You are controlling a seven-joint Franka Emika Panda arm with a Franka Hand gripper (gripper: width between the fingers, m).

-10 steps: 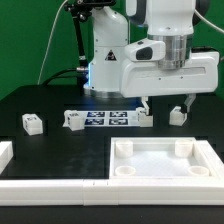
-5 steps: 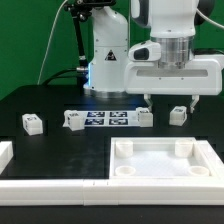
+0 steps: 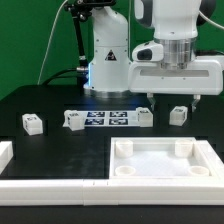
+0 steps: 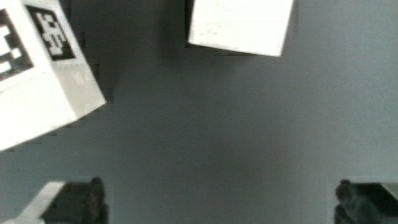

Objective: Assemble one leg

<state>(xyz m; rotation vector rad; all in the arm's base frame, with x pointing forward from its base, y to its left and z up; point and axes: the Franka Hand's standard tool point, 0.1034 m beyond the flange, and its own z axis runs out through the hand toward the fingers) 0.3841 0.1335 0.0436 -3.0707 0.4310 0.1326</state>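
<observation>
Four small white tagged legs stand on the black table in the exterior view: one at the left (image 3: 32, 123), one by the marker board's left end (image 3: 72, 120), one by its right end (image 3: 144, 117), and one at the right (image 3: 178, 115). My gripper (image 3: 173, 98) hangs open and empty near that right leg. In the wrist view the gripper (image 4: 221, 200) is wide open over bare table. A white leg (image 4: 240, 25) lies ahead of the fingertips (image 4: 71, 200), and a tagged white block (image 4: 36, 85) lies off to one side.
The marker board (image 3: 108, 119) lies between the two middle legs. The large white square panel (image 3: 120, 165) with raised rim and corner sockets lies at the front right. A white frame piece (image 3: 6, 152) sits at the front left. The robot base (image 3: 105, 60) stands behind.
My gripper has shifted a little toward the exterior view's right and now hangs near the right leg. It stays open. The parts have not moved.
</observation>
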